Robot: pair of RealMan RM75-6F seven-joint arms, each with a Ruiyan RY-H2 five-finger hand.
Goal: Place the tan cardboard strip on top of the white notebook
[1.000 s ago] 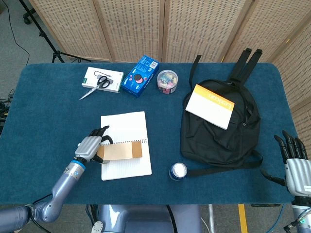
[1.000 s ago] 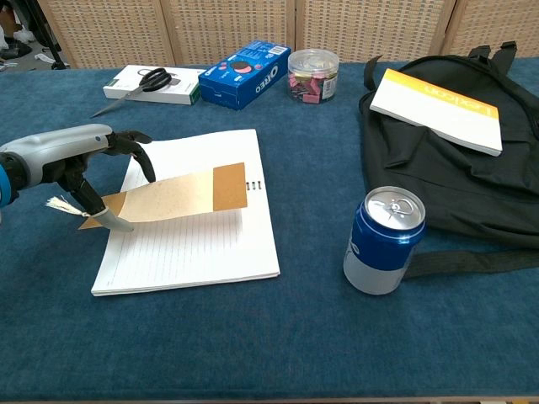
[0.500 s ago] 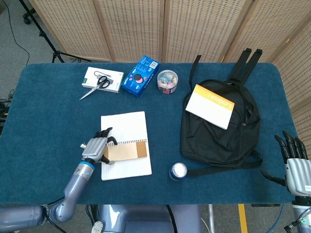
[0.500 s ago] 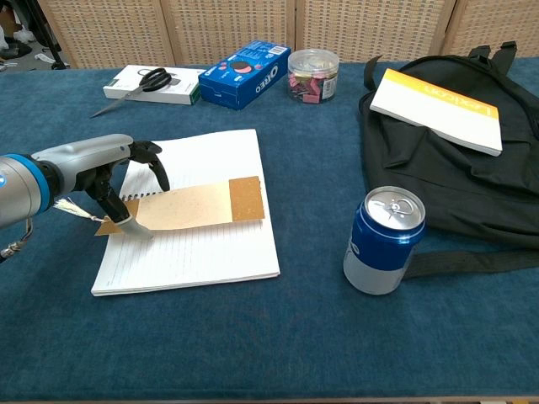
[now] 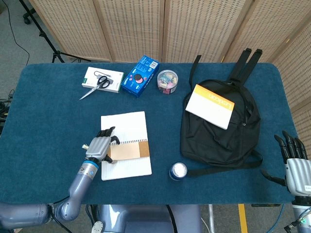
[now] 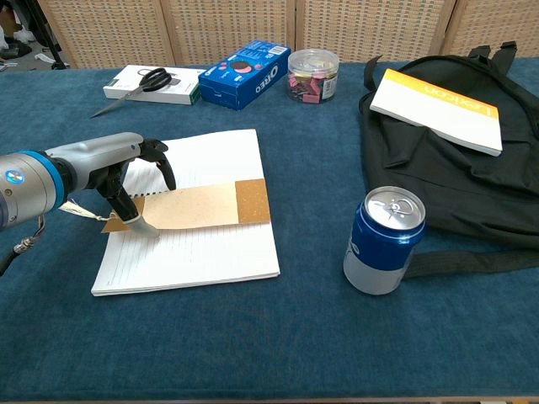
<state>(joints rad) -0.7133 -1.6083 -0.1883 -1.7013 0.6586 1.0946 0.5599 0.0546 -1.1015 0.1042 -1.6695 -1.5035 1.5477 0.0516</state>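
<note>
The tan cardboard strip (image 5: pixel 128 151) (image 6: pixel 198 206) lies across the lower half of the white notebook (image 5: pixel 124 127) (image 6: pixel 206 157), its darker end toward the right edge. My left hand (image 5: pixel 100 147) (image 6: pixel 118 168) pinches the strip's left end at the notebook's left border, other fingers spread over the page. My right hand (image 5: pixel 294 164) stands at the table's front right corner, fingers apart and holding nothing; the chest view does not show it.
A blue can (image 5: pixel 178 171) (image 6: pixel 384 239) stands right of the notebook. A black backpack (image 5: pixel 221 131) (image 6: pixel 438 177) carries a white and orange book (image 5: pixel 210 105) (image 6: pixel 440 109). At the back are scissors on a white box (image 5: pixel 101 80), a blue cookie box (image 5: pixel 140 75) and a clear tub (image 5: pixel 166 80).
My left hand has carried the strip rightward and lower, from tilted and raised to nearly level over the notebook. The right hand has stayed still.
</note>
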